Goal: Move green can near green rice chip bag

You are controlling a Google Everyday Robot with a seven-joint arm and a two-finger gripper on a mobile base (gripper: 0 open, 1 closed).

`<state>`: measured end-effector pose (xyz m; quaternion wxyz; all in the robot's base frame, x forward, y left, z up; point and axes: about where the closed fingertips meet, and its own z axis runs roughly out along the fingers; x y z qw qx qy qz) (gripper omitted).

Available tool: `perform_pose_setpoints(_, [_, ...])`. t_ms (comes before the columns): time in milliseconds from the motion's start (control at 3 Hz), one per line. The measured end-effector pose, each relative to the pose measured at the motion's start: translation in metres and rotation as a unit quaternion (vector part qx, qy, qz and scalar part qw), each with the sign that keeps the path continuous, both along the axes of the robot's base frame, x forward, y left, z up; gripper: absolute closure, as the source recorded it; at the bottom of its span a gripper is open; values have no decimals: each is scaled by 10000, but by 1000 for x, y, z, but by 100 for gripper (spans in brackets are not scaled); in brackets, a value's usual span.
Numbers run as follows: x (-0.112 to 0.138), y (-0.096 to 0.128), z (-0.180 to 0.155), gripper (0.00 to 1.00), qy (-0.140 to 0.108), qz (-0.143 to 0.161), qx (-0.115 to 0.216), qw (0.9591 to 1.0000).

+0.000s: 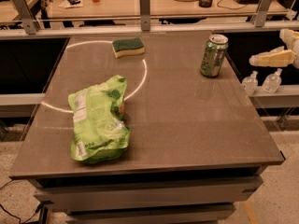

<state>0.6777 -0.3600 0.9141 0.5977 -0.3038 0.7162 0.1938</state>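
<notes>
The green can (214, 55) stands upright near the far right edge of the table, silver top up. The green rice chip bag (98, 120) lies flat and wrinkled on the front left part of the table, well apart from the can. My gripper (273, 58) is cream-coloured and reaches in from the right edge of the view. It is off the table's right side, level with the can and a short way to its right, not touching it. It holds nothing that I can see.
A green-and-yellow sponge (127, 46) lies at the far middle of the brown table (187, 125). A white ring is marked on the table's left half. Two small clear bottles (261, 82) stand on a ledge beyond the right edge. Desks with clutter stand behind.
</notes>
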Motion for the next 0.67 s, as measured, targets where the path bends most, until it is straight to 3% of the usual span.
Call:
perform_pose_setpoints(333, [0, 0, -1, 0, 7, -1, 3, 10000])
perform_pose_setpoints(667, [-3, 8, -7, 0, 171, 40, 209, 9996])
